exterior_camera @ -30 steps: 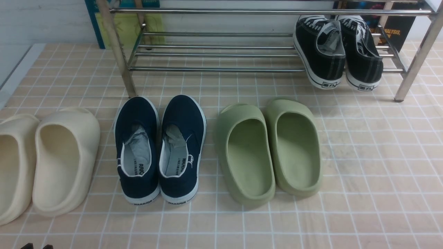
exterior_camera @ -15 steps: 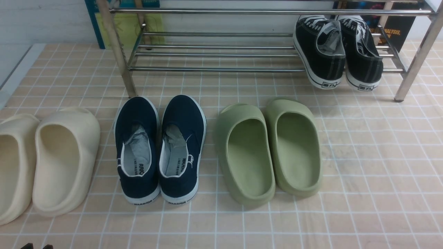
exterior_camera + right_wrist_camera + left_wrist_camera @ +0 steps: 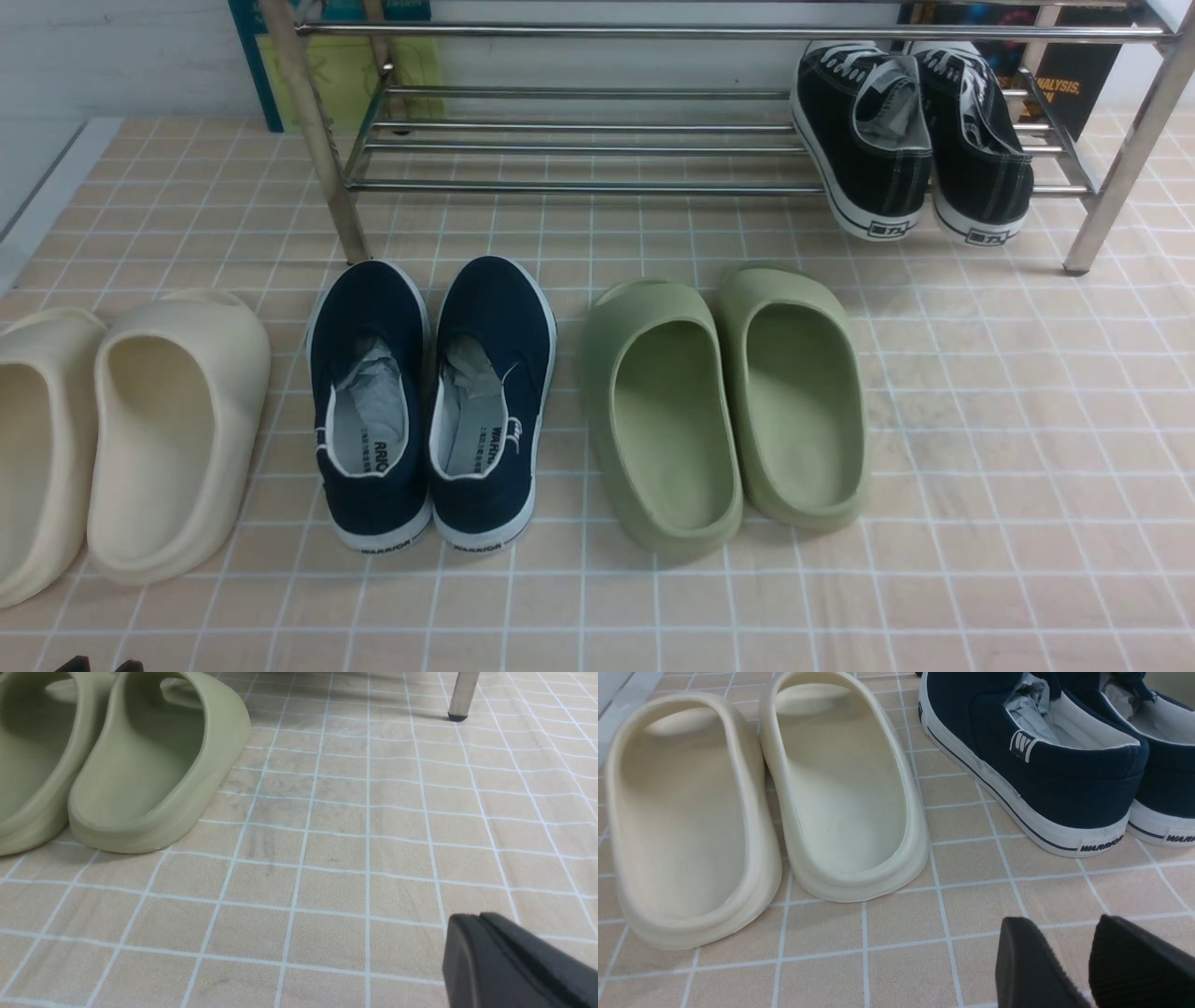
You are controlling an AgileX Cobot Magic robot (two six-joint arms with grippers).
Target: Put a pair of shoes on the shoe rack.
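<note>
The left gripper point(image 3: 1069, 956) was seen low over the tiled floor point(image 3: 980, 448), its two dark fingers point(image 3: 1027, 961) set slightly apart and holding nothing. Of the right gripper point(image 3: 509, 961) only one dark mass was visible, its fingers being shut together. Near the left gripper, cream slides point(image 3: 845, 798) and navy slip-ons point(image 3: 1036, 765) were ranged side by side. Green slides point(image 3: 140, 765) were placed to the right of these. The black sneakers point(image 3: 910, 140) were found at the far right, on the lower bars of the rack point(image 3: 579, 187), heels overhanging the front bar.
</note>
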